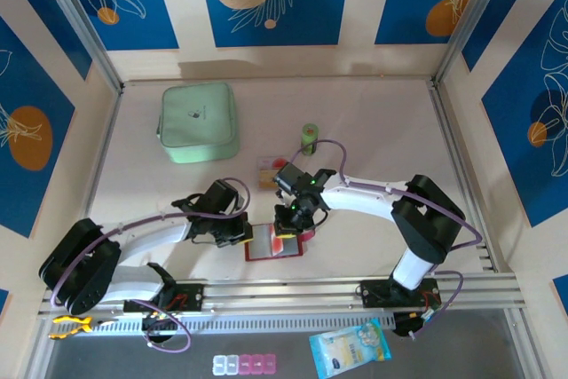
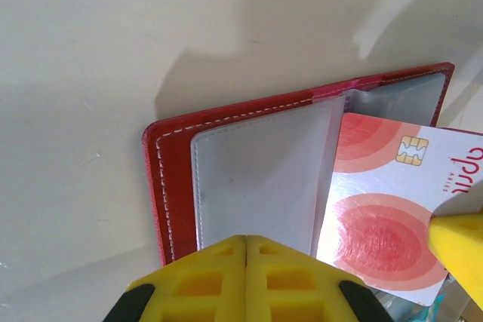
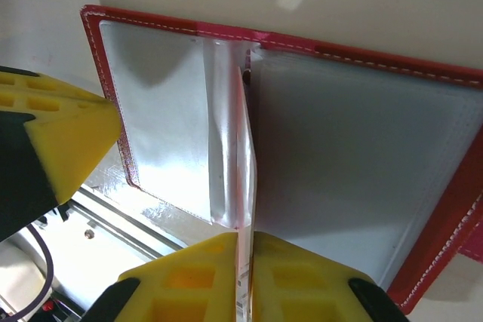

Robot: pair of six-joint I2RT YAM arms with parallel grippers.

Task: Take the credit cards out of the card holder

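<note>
The red card holder [image 1: 259, 250] lies open on the table near the front rail, its greyish clear sleeves [image 2: 256, 179] facing up. A whitish card with red circles and a chip [image 2: 392, 224] sticks out of the middle sleeve. My right gripper [image 3: 247, 240] is closing on this card's edge, which shows edge-on between the yellow fingers. My left gripper [image 2: 247, 240] is shut, its tips together on the left sleeve of the holder [image 2: 162, 179] with nothing between them. An orange-tan card [image 1: 269, 172] lies flat on the table behind both grippers.
A mint-green zip case [image 1: 197, 122] sits at the back left. A small green roll [image 1: 309, 138] stands at the back centre. The metal rail [image 1: 293, 290] runs just in front of the holder. A packet [image 1: 351, 348] and a pill box [image 1: 244, 363] lie below it.
</note>
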